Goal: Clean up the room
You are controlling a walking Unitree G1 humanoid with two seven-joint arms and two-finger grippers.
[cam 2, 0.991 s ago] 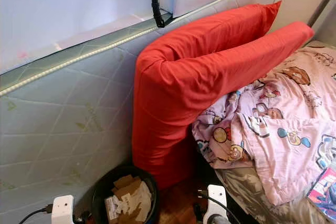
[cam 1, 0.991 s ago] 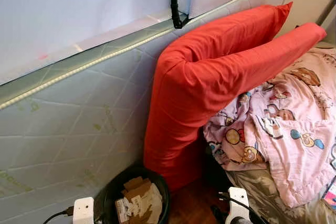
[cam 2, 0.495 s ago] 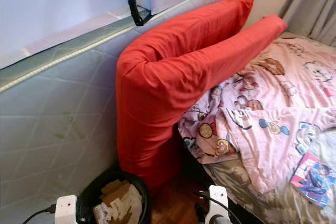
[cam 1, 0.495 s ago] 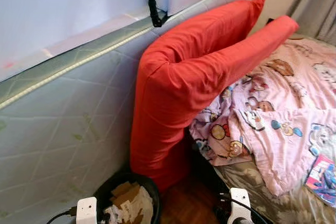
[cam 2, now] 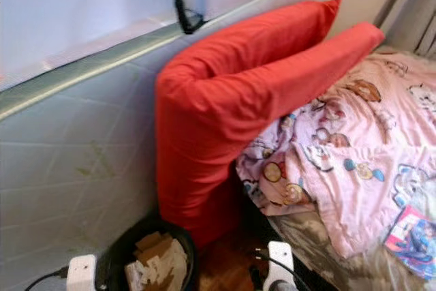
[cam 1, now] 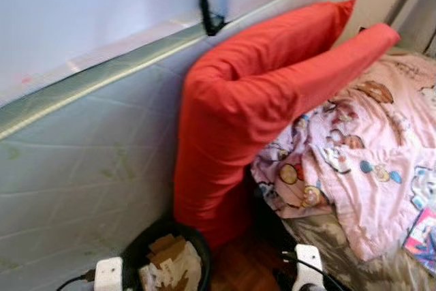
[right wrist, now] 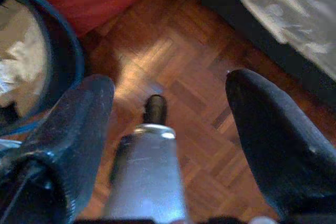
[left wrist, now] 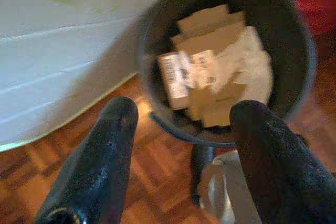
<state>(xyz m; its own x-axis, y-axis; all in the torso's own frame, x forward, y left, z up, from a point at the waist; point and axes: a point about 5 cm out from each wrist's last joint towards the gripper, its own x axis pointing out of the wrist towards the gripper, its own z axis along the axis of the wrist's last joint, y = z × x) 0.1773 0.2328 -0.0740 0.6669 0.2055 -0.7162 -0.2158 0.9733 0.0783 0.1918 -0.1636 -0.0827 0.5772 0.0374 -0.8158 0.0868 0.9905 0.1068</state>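
A long red pillow [cam 1: 259, 93] is folded over on itself beside the bed, standing on the floor. Beside it a pink cartoon-print blanket [cam 1: 368, 161] lies rumpled on the bed. A black waste bin [left wrist: 294, 35] stands on the floor between the pillow and a propped mattress, holding cardboard scraps [left wrist: 210, 45] and crumpled paper. My left gripper [left wrist: 184, 111] hangs open just in front of the bin, nothing between its fingers. My right gripper [right wrist: 170, 82] is open too, low over the wooden floor [right wrist: 178, 40] beside the bed.
A grey-green quilted mattress [cam 1: 88, 155] leans on the wall at the left, a black strap [cam 1: 208, 5] hanging over its top edge. A colourful packet [cam 2: 412, 236] lies on the bed's near right. The bed's side [right wrist: 294, 3] borders the floor strip.
The whole picture has swung sideways and back as the head camera moves. The pillow, blanket and bin stay where they were.
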